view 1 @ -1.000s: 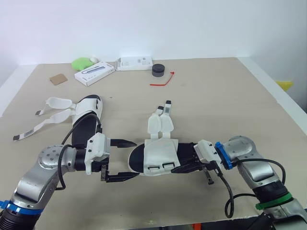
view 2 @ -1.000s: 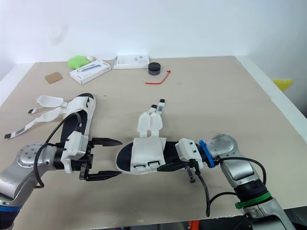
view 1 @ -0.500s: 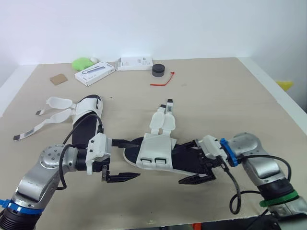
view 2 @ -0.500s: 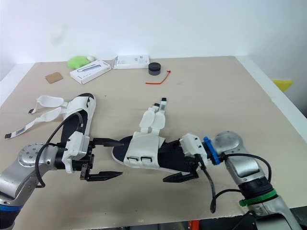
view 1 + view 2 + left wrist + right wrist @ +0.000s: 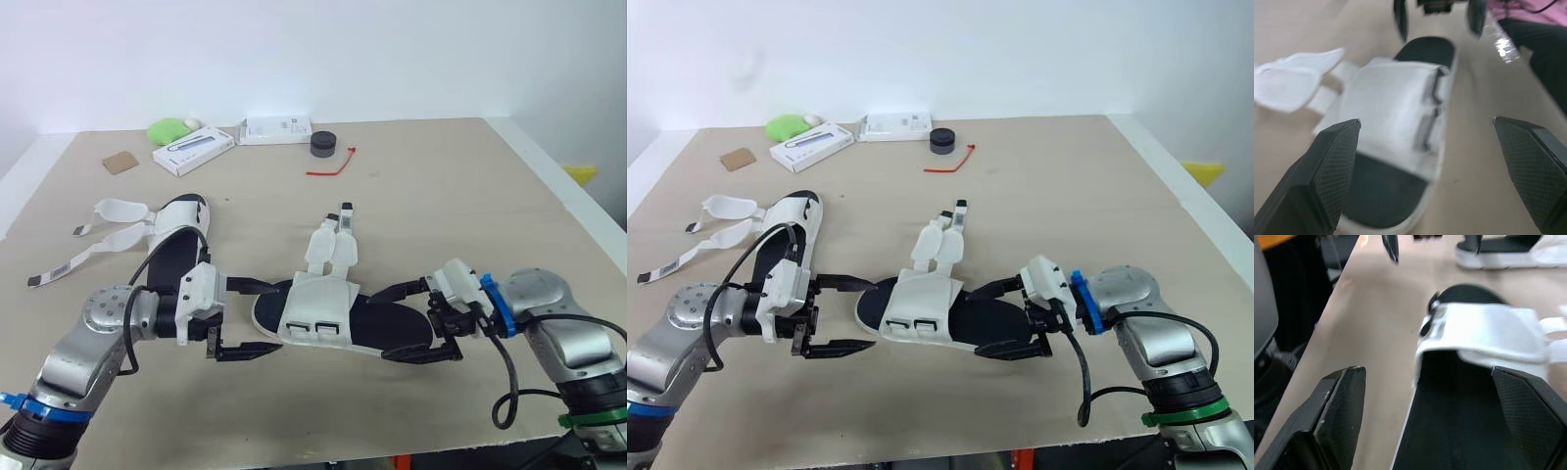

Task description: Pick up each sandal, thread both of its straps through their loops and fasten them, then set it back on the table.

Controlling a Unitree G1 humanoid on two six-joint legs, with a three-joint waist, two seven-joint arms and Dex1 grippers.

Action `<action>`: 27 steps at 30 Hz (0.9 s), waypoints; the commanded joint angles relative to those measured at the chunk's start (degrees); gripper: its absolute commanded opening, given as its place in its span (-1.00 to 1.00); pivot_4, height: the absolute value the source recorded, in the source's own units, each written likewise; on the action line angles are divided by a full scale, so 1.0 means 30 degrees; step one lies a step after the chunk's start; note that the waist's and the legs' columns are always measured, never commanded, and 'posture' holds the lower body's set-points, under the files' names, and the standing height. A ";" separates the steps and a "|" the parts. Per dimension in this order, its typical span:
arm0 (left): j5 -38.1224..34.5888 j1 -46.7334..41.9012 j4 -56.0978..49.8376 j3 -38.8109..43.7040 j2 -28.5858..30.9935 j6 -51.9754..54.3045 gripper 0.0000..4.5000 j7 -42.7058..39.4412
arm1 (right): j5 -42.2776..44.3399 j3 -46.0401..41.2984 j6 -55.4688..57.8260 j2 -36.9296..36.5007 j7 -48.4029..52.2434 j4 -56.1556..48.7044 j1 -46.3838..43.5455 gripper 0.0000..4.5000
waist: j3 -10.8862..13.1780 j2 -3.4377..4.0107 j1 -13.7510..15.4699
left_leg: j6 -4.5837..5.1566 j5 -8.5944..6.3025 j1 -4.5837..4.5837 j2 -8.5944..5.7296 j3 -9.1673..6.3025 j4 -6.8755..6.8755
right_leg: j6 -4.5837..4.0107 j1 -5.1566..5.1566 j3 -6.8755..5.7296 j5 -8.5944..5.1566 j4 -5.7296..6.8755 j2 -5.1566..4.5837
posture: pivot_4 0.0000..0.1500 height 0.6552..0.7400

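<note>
One sandal [image 5: 328, 318], white upper over a black footbed, lies flat on the table between my two grippers. Its two white strap ends [image 5: 331, 250] point toward the far side. My left gripper [image 5: 279, 316] is open, with its fingers on either side of the toe end. At the heel end my right gripper [image 5: 382, 325] is open and holds nothing. In the left wrist view the sandal [image 5: 1396, 98] sits ahead of the spread fingers [image 5: 1327, 166]. A second sandal [image 5: 176, 240] lies at the left, and its loose straps [image 5: 103, 230] trail out to the left.
At the far edge sit two white boxes [image 5: 193, 150] [image 5: 277, 128], a green object [image 5: 168, 128], a black round thing [image 5: 323, 144], a red tie [image 5: 333, 162] and a cardboard piece [image 5: 120, 163]. The table's front edge [image 5: 294, 455] runs just behind my arms.
My right gripper opened, let go of the sandal's heel and drew back to the right. The sandal slid left and settled flat. The left gripper stayed open and edged nearer the toe.
</note>
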 commanded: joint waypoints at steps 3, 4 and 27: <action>0.0427 -0.0742 0.0703 0.0076 -0.0368 -0.0950 1.00 0.0179 | 0.1514 -0.1535 0.0775 0.0914 -0.1400 -0.0538 -0.0840 0.21 | 0.0000 0.0000 -0.0015 | 0.0000 0.0000 -0.0006 0.0004 0.0004 0.0000 | -0.0001 0.0000 0.0007 0.0002 0.0000 0.0001 | 1.00 1.00; 0.0497 -0.0837 0.0847 -0.0002 -0.0373 -0.1040 1.00 0.0052 | 0.1189 -0.1366 0.0415 0.1148 -0.1516 -0.0421 -0.0895 -0.03 | 0.0000 0.0000 -0.0007 | 0.0000 0.0000 -0.0007 0.0004 0.0001 0.0000 | -0.0001 -0.0001 0.0006 0.0004 0.0000 0.0000 | 1.00 1.00; 0.2881 -0.4190 0.6403 -0.2080 -0.1016 -0.3601 1.00 -0.2294 | -0.0689 -0.0371 -0.1009 0.2129 -0.1299 0.0988 -0.1482 0.97 | -0.0002 0.0000 0.0010 | -0.0001 0.0000 -0.0004 -0.0011 0.0000 0.0010 | -0.0061 -0.0011 0.0005 0.0059 -0.0001 -0.0014 | 1.00 1.00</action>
